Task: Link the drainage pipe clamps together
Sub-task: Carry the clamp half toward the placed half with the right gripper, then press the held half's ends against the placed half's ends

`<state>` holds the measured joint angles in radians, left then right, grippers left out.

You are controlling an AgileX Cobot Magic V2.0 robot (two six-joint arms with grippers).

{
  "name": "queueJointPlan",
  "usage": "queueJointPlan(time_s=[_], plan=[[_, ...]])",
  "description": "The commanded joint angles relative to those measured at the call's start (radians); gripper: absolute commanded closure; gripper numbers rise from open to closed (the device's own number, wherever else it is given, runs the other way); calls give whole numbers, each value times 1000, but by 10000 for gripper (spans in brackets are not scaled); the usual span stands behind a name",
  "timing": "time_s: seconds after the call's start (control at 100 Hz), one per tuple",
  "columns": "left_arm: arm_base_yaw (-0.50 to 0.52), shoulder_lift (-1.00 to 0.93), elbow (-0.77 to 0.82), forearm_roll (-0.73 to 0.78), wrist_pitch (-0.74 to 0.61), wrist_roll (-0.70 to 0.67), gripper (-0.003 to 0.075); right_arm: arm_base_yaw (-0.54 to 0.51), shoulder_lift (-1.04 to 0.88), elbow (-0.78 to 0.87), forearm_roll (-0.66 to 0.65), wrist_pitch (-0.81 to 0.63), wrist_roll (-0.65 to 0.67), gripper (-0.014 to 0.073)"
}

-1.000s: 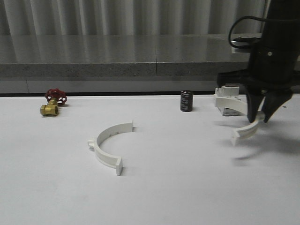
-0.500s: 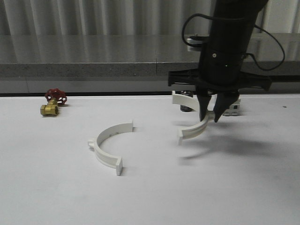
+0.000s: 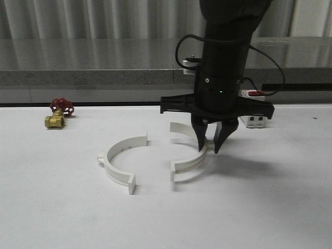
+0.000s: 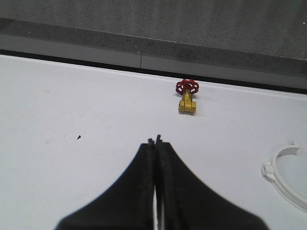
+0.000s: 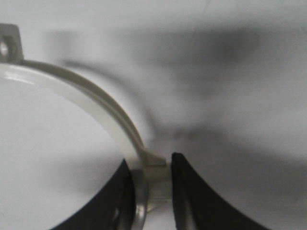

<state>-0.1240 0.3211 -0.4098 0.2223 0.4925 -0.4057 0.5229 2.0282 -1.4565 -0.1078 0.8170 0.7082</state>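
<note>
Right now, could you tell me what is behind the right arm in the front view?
Behind the right gripper, a white boxy part with a red switch peeks out beside the arm. Anything else directly behind the arm is covered.

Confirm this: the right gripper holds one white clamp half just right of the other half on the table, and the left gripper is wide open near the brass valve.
One thing is wrong: the left gripper is shut, its fingers pressed together with nothing between them, as the left wrist view shows, the brass valve beyond it. The rest stands: the right gripper holds one clamp half just right of the other half.
</note>
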Motion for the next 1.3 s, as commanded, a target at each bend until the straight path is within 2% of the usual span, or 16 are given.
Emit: queueJointPlan(time_s=[0.0,0.54,1.29], plan=[[3,7,-26,-1,-69,-6,740,17,-47,-30,-14,-19,13,496],[3,7,-26,-1,-69,-6,740,51,-35,-30,-14,-49,89,496],[3,7,-26,-1,-69,-6,740,65,-35,-30,7,-83,109,496]])
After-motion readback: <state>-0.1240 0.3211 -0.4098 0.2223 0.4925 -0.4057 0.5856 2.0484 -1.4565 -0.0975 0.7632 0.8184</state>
